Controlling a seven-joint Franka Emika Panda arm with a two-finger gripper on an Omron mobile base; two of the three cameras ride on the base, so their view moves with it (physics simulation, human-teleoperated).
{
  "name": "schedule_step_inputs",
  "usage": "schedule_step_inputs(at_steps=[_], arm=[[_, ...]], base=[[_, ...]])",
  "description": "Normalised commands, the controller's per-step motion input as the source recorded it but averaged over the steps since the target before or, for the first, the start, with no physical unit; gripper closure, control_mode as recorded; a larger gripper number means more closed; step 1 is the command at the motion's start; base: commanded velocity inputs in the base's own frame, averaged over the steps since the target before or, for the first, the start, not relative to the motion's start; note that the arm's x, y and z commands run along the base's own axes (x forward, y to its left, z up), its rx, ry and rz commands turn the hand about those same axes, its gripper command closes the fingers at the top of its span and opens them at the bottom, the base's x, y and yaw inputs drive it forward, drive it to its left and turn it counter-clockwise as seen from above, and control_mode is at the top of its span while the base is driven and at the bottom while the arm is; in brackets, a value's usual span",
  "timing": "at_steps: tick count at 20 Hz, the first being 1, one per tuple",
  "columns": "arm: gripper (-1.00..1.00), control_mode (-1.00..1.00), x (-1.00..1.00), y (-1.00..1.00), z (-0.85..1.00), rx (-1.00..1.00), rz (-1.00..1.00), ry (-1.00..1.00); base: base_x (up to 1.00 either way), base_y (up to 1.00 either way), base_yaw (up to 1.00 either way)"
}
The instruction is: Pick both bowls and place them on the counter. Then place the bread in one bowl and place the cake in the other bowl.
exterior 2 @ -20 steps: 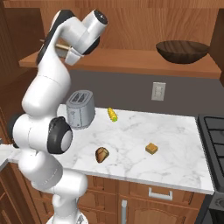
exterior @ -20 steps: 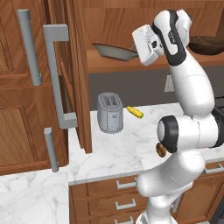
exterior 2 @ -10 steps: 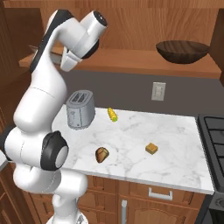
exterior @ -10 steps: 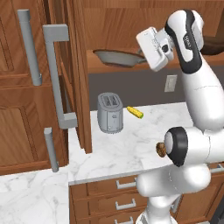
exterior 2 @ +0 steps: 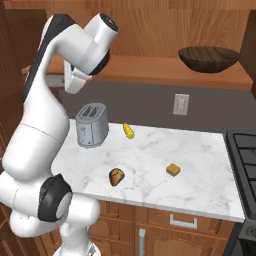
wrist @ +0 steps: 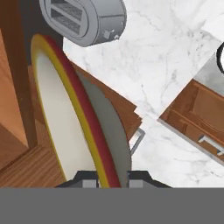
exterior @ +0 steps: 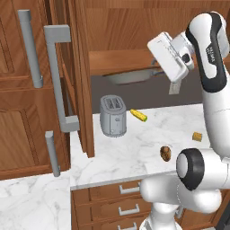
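In the left base view the arm had swung right and drawn back from the shelf since a second before, its hand now at the beige bowl [exterior: 134, 76]; bread [exterior: 165, 153] and cake [exterior: 196, 136] lay near the worktop's [exterior: 134, 148] front edge. In the right base view the wooden bowl [exterior 2: 208, 58] sat on the shelf's right end, arm bent high. In the hand view the claw [wrist: 112, 181] straddled the beige bowl's rim, apparently clenched on it, so the first pick looked begun.

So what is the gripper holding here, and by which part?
The gripper holds the beige bowl by its red and yellow rim, one fingertip on each side of the rim at the bowl's edge.

White glossy arm [exterior: 214, 103], rounded links, dark joint bands.
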Motion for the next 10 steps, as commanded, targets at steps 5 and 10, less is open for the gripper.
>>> schedule_step_inputs(at_steps=[5, 10], arm=[[1.00, -1.00, -0.56, -0.23, -0.40, -0.09, 0.08, -0.20], [1.00, -1.00, -0.35, -0.15, -0.49, -0.01, 0.03, -0.38]], base=[[0.00, 0.00, 0.00], [0.00, 0.00, 0.00]])
